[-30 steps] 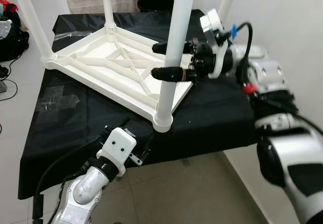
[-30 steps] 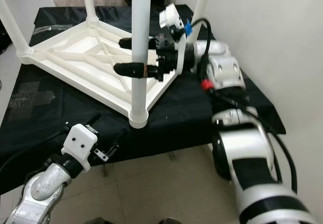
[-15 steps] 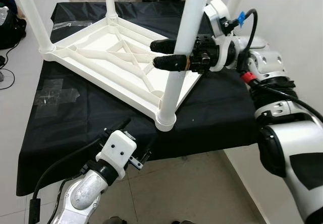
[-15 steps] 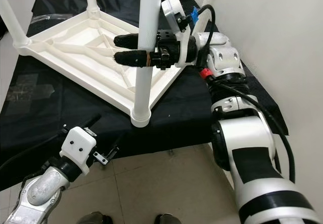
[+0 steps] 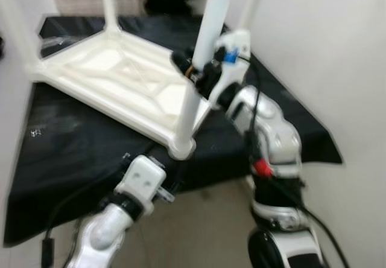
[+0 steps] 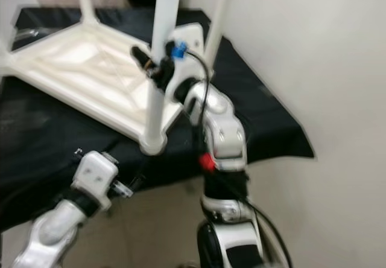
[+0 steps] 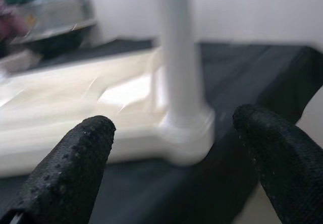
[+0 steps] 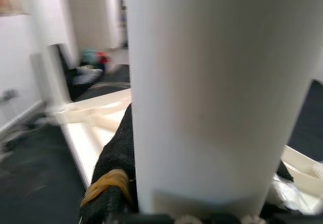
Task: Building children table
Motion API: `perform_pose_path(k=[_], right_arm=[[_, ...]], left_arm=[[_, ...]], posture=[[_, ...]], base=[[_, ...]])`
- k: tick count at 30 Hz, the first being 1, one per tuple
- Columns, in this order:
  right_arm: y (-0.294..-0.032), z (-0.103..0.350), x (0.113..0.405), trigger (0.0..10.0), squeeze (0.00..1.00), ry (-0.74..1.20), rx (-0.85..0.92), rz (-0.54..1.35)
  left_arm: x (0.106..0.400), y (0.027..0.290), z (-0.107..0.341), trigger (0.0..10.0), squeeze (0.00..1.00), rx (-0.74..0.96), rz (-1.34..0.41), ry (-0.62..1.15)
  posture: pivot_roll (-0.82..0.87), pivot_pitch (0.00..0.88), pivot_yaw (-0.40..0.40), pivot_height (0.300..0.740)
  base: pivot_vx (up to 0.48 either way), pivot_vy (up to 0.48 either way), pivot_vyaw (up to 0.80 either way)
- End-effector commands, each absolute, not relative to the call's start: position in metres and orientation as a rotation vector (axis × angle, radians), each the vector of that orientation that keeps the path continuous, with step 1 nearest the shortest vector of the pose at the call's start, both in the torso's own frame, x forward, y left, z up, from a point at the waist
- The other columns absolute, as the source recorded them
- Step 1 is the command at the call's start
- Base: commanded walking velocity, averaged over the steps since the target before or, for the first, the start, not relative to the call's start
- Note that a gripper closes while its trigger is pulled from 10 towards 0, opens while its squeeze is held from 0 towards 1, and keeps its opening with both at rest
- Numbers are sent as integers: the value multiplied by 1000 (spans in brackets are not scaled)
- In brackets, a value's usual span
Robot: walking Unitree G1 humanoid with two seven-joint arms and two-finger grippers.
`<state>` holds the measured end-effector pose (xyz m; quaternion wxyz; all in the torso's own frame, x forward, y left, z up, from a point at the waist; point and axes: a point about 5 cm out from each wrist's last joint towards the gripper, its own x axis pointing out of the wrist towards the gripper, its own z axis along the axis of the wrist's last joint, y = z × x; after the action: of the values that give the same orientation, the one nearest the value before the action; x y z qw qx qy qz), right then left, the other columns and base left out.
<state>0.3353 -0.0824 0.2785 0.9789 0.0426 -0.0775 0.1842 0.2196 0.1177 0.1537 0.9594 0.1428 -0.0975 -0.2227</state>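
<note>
"What worries you here?"

"The near leg (image 5: 199, 69) may not be fully seated in the corner socket (image 5: 181, 148) of the upturned children's table (image 5: 108, 75) on the black counter (image 5: 66, 141). If I push sideways, it could tilt or drag the frame off the edge."

"And your hands?"

"My right hand (image 5: 192, 69) is pinched around that leg, midway up. My left hand (image 7: 171, 148) hangs spread below the corner, touching nothing."

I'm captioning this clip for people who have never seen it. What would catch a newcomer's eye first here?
First, the white children's table lying upside down on a black-covered surface, its legs pointing up. The right gripper is clamped around the near corner leg, partway up. Below the table's near edge, the left gripper hangs open, its fingers apart and aimed at that leg's socket.
</note>
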Motion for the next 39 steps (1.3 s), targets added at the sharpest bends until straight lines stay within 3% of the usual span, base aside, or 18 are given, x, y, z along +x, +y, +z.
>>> perform_pose_path(k=[1, 7, 8, 9, 11, 12, 13, 14, 17, 19, 29, 30, 31, 32, 34, 35, 38, 39], right_arm=[[-69, 221, 333, 0, 0, 7, 183, 367], [-49, 248, 351, 0, 0, -35, 199, 471], [-44, 251, 354, 7843, 0, -24, 188, 514], [-38, 257, 350, 10000, 0, -30, 207, 556], [-35, 262, 346, 10000, 0, -35, 221, 577], [-33, 265, 343, 10000, 922, -38, 247, 617], [-33, 265, 343, 10000, 922, -38, 247, 617], [-30, 272, 336, 10000, 1000, -53, 253, 684], [-34, 282, 332, 10000, 1000, -113, 227, 899], [-60, 289, 333, 10000, 1000, -191, 104, 1131], [-99, 298, 331, 10000, 1000, -141, -46, 1483], [-101, 302, 333, 10000, 588, -143, -48, 1513], [-104, 306, 336, 10000, 588, -150, -50, 1528], [-106, 311, 340, 10000, 0, -159, -54, 1554], [-106, 315, 344, 10000, 0, -175, -59, 1556], [-107, 320, 347, 7843, 0, -194, -57, 1568], [-107, 324, 349, 7843, 0, -206, -56, 1577], [-108, 332, 351, 0, 0, -221, -53, 1633]], left_arm=[[226, 115, 149, 10000, 0, 302, -477, -186], [232, 113, 149, 10000, 0, 305, -485, -193], [233, 113, 149, 10000, 0, 309, -478, -197], [233, 113, 150, 10000, 0, 313, -469, -201], [234, 113, 150, 10000, 0, 316, -462, -203], [233, 113, 151, 10000, 0, 317, -460, -205], [233, 113, 151, 10000, 0, 317, -460, -205], [233, 112, 152, 10000, 0, 315, -461, -207], [231, 113, 154, 10000, 0, 310, -465, -207], [229, 111, 155, 10000, 0, 300, -478, -207], [218, 110, 158, 10000, 0, 294, -485, -205], [216, 110, 158, 10000, 0, 293, -484, -202], [215, 110, 158, 10000, 0, 293, -484, -200], [213, 110, 159, 10000, 0, 293, -483, -198], [211, 110, 159, 10000, 0, 293, -483, -196], [210, 110, 159, 10000, 0, 293, -482, -195], [209, 110, 160, 10000, 0, 293, -481, -194], [207, 111, 160, 10000, 0, 293, -478, -190]], posture=[[6, 88, -118, 740], [3, 59, -129, 740], [10, 54, -133, 740], [13, 59, -133, 740], [13, 59, -133, 740], [17, 70, -132, 740], [17, 70, -132, 740], [20, 82, -131, 740], [20, 92, -129, 740], [29, 118, -128, 740], [64, 172, -130, 740], [66, 174, -130, 740], [75, 182, -130, 740], [81, 188, -131, 740], [83, 189, -132, 740], [89, 195, -132, 740], [91, 196, -133, 740], [101, 201, -135, 740]], base=[[0, 0, 0], [0, 0, 0], [0, 0, 0], [0, 0, 0], [0, 0, 0], [0, 0, 0], [0, 0, 0], [0, 0, 0], [0, 0, 0], [0, 0, 0], [0, 0, 0], [0, 0, 0], [0, 0, 0], [0, 0, 0], [0, 0, 0], [0, 0, 0], [0, 0, 0], [0, 0, 0]])
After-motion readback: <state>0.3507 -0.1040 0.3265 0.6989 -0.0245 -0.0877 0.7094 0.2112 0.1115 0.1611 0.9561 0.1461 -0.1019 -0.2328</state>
